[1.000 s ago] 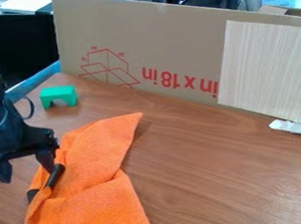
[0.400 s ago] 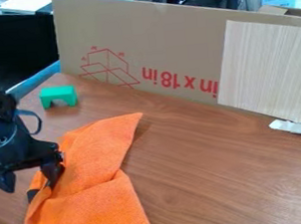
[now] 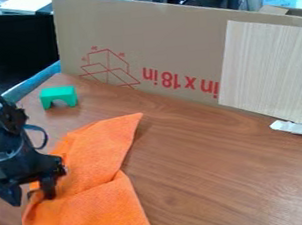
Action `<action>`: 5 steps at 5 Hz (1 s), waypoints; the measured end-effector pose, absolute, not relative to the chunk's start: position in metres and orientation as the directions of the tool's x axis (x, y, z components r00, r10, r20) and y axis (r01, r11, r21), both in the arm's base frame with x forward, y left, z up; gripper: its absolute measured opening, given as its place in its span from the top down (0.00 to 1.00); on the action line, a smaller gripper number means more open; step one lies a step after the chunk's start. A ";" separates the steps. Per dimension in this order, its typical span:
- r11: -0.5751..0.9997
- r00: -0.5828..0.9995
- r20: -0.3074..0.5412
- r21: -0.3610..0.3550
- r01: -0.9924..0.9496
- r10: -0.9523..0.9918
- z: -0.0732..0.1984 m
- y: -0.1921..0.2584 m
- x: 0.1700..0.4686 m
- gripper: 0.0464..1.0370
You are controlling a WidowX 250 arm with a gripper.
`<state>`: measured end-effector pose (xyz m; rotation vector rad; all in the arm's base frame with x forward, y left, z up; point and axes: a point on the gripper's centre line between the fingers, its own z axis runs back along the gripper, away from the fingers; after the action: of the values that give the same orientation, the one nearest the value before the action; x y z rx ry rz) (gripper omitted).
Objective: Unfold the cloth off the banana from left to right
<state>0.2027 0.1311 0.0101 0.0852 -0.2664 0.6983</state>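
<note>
we see the black gripper [image 3: 32, 200] at the lower left of the frame, fingers apart, one over the left edge of the orange cloth [image 3: 92, 203]; whether it touches, we cannot tell. the cloth lies folded and creased from centre left down to the bottom edge. we have a green block [image 3: 58, 94] at upper left.

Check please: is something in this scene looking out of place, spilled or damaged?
The orange cloth lies askew, with an uneven fold across it. The cardboard behind stands with its red print upside down, and a white scrap lies at the foot of the pale panel. I see no spill or damage.
</note>
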 end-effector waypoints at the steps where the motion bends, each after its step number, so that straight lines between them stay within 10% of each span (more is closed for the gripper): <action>1: 0.765 0.730 0.277 -0.030 -0.643 0.624 0.011 0.130 0.205 0.65; 3: 0.775 0.725 0.291 -0.113 -0.621 0.624 0.033 0.124 0.206 0.98; 5: 0.749 0.689 0.293 -0.244 -0.616 0.663 0.083 0.084 0.245 0.99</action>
<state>0.2452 0.0842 0.0826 -0.1302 -0.3787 0.7175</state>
